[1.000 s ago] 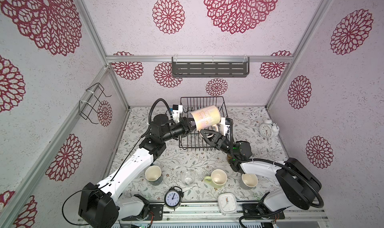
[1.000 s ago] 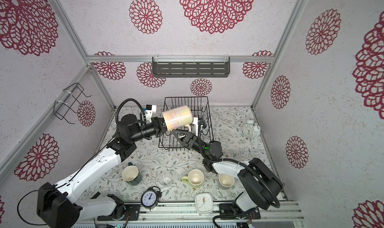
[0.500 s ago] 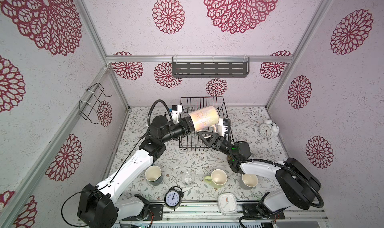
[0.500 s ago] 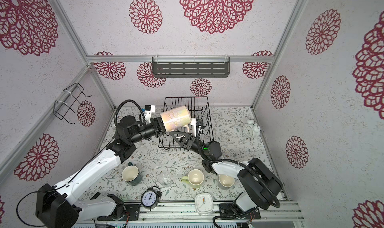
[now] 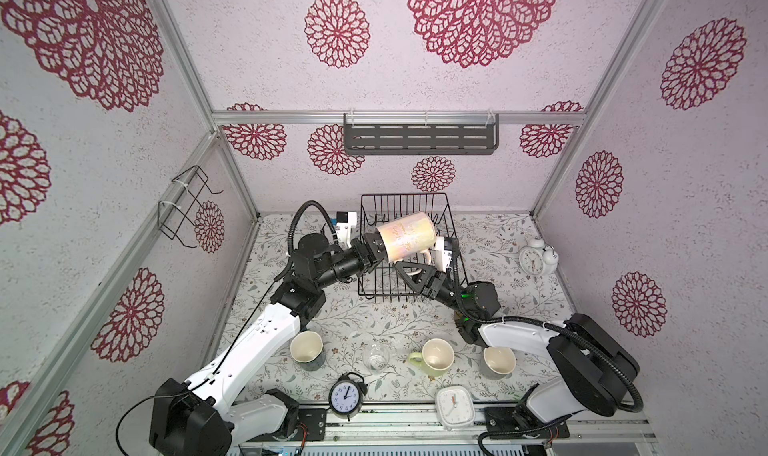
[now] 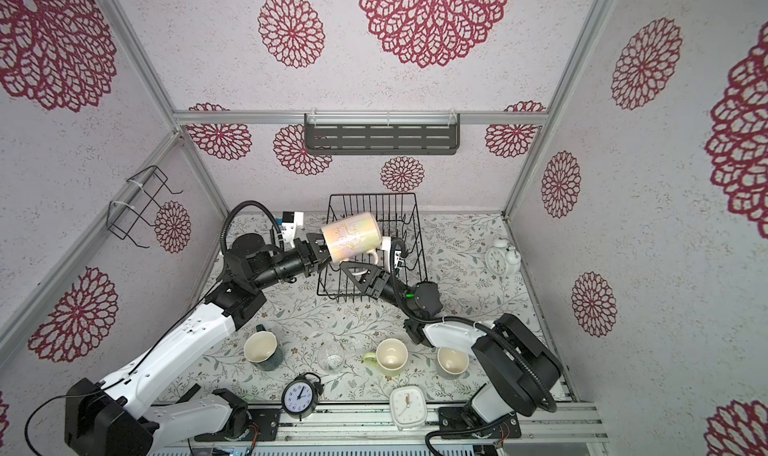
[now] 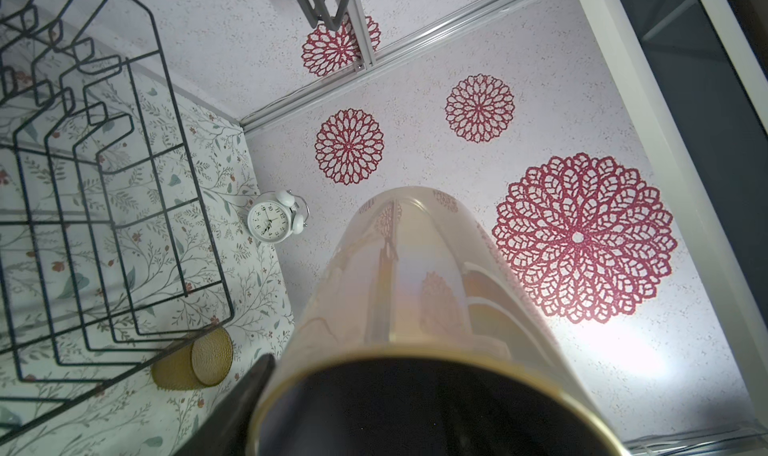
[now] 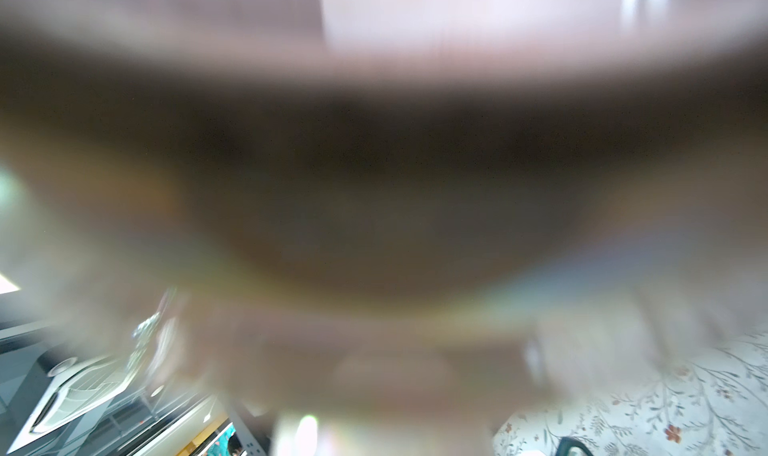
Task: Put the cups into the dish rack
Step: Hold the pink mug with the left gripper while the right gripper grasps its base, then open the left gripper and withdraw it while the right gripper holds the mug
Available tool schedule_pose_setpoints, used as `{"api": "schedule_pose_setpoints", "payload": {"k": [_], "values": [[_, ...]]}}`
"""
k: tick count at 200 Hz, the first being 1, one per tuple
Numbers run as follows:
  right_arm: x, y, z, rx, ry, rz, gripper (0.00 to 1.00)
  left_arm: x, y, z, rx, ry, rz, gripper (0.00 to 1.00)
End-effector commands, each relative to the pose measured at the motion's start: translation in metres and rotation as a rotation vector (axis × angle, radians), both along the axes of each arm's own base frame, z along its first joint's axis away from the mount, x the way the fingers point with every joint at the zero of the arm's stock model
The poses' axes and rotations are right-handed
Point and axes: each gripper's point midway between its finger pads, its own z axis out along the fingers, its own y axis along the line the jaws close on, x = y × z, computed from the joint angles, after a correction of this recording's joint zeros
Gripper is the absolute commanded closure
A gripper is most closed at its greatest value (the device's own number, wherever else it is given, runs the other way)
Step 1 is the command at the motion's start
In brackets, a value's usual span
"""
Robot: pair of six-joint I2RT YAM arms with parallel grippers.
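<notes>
Mug [image 5: 409,235]: hung tilted above rack [image 5: 440,208], table's [image 5: 498,242] 12 o'clock.
Right gripper [image 5: 405,269]: clenched on handle [image 5: 410,272], mug's 6 o'clock.
Left gripper [image 5: 374,250]: sat at mug's 9 o'clock; grip unclear.

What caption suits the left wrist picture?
A pale pink mug looms close; dish rack, amber tumbler and white alarm clock beyond.

Walls [image 5: 249,59] pale pink, speckled, with crimson lace rosettes; table cover [image 5: 498,233] white with grey-green sprigs and small red flowers; rack [image 5: 390,295] black; tall mug [image 5: 409,238] pearly pink, gold-rimmed; near the front, teal mug [image 5: 306,348], yellow-green mug [image 5: 436,355], grey mug [image 5: 500,360] — all cream inside; tumbler [image 7: 193,364] amber; round near clock [image 5: 345,396] black; square clock [image 5: 455,406] and far right clock [image 5: 534,259] white; shelf [image 5: 419,138] grey.
</notes>
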Motion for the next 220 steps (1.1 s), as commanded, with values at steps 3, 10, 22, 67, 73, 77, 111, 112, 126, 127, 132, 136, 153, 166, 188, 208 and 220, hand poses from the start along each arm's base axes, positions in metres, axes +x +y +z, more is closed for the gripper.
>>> {"api": "schedule_pose_setpoints", "payload": {"k": [3,10,22,67,73,77,111,112,126,127,132,136,153,166,188,208,220], "values": [[0.002,-0.018,0.045,0.093,-0.174,-0.087,1.00,-0.001,0.011,-0.005,0.019,-0.004,0.016,0.27],[0.008,-0.018,0.039,0.069,-0.174,-0.103,1.00,0.000,0.015,-0.010,0.029,0.008,0.028,0.24],[0.019,-0.016,0.027,0.016,-0.163,-0.128,1.00,0.003,0.023,-0.019,0.054,0.029,0.060,0.12],[0.062,-0.013,-0.021,-0.229,-0.148,-0.196,1.00,0.009,0.073,-0.067,0.261,0.136,0.261,0.03],[0.065,-0.013,-0.024,-0.258,-0.163,-0.204,1.00,0.009,0.081,-0.073,0.294,0.153,0.291,0.03],[0.068,-0.014,-0.027,-0.280,-0.171,-0.211,1.00,0.009,0.087,-0.078,0.320,0.168,0.315,0.03],[0.101,-0.018,-0.062,-0.568,-0.185,-0.323,1.00,0.003,0.151,-0.122,0.605,0.302,0.569,0.03],[0.102,-0.018,-0.063,-0.578,-0.185,-0.326,1.00,0.003,0.152,-0.124,0.614,0.306,0.574,0.03],[0.117,-0.022,-0.075,-0.726,-0.190,-0.380,1.00,0.000,0.172,-0.139,0.708,0.342,0.639,0.03],[0.118,-0.022,-0.077,-0.738,-0.188,-0.379,1.00,0.000,0.173,-0.140,0.714,0.343,0.643,0.03],[0.123,-0.024,-0.082,-0.790,-0.187,-0.395,1.00,-0.001,0.178,-0.145,0.738,0.356,0.658,0.03],[0.127,-0.026,-0.085,-0.825,-0.187,-0.411,1.00,-0.001,0.182,-0.149,0.755,0.364,0.670,0.03],[0.145,-0.035,-0.098,-0.957,-0.174,-0.466,1.00,0.000,0.193,-0.166,0.818,0.390,0.706,0.03],[0.160,-0.045,-0.106,-1.046,-0.144,-0.519,1.00,0.001,0.195,-0.176,0.849,0.406,0.708,0.03],[0.182,-0.060,-0.122,-1.169,-0.087,-0.611,1.00,0.001,0.195,-0.191,0.888,0.437,0.692,0.03],[0.199,-0.072,-0.137,-1.254,-0.030,-0.687,1.00,0.001,0.194,-0.204,0.910,0.462,0.672,0.03],[0.208,-0.076,-0.148,-1.295,0.000,-0.715,1.00,0.001,0.193,-0.210,0.920,0.473,0.660,0.03]]}}
